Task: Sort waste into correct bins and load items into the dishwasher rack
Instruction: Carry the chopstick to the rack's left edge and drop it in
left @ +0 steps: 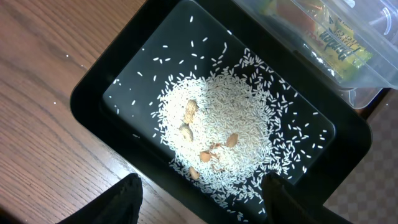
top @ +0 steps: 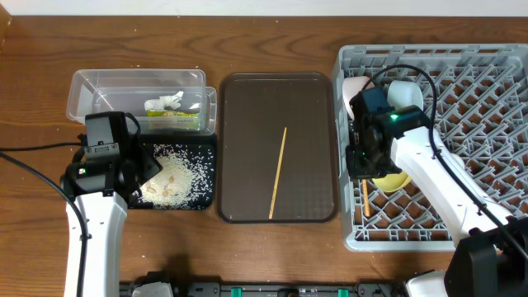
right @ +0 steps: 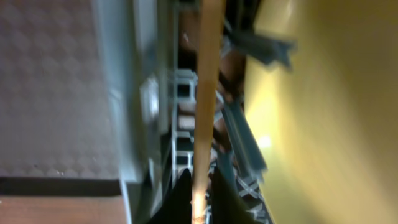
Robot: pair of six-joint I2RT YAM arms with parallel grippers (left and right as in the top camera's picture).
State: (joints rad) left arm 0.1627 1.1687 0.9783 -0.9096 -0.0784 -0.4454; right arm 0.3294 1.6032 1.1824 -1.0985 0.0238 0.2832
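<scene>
Only your right wrist view shows the right pincer [right: 199,190] gripping a chopstick [right: 208,74]; the left pincer [left: 200,183] hangs released over rice [left: 242,106].

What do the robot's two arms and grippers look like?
Left arm and right arm: white rounded links, black wrist housings, black cables. The right wrist has a blue block and a small green light. The fingers are black.

chopsticks [top: 278,172] 2 | yellow plate [top: 389,180] 1 | white dishes [top: 404,92] 2 | rack [top: 478,99] 1 | brown tray [top: 247,124] 1 | black tray [top: 177,206] 1 | clear tub [top: 124,78] 1 | wrapper [top: 173,122] 1 | tissue [top: 165,102] 1 | rice heap [top: 169,177] 1
</scene>
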